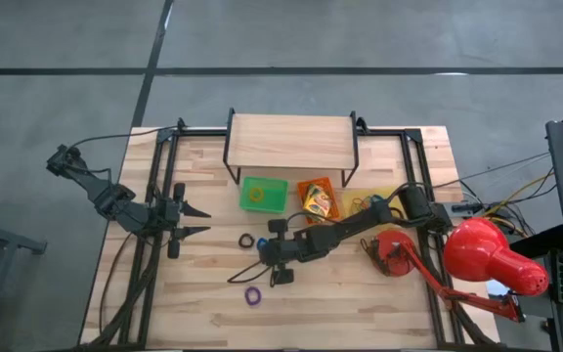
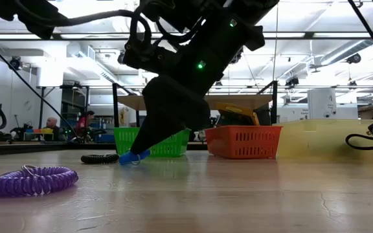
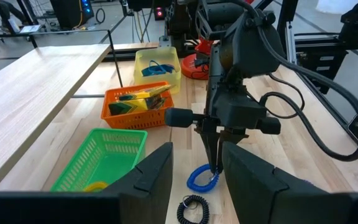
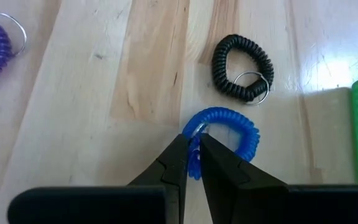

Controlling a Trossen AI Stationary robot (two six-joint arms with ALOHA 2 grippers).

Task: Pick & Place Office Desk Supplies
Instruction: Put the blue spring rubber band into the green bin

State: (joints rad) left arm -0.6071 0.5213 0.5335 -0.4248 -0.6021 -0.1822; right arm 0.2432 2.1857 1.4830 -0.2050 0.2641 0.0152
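Right wrist view: right pincer (image 4: 193, 151) pinching blue coil loop (image 4: 225, 135), black coil loop (image 4: 242, 66) near, apart.

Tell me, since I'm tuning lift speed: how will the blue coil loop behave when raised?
The blue coil loop, pinched on one side by the right gripper, will probably sag and stretch. It looks light, so it likely lifts easily, perhaps swinging.

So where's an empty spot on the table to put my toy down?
Bare wood lies along the near edge, past the purple coil, and between the left claw and the black coil. It's crowded by the green tray, orange tray and red lamp, where the right claw pinches the blue coil.
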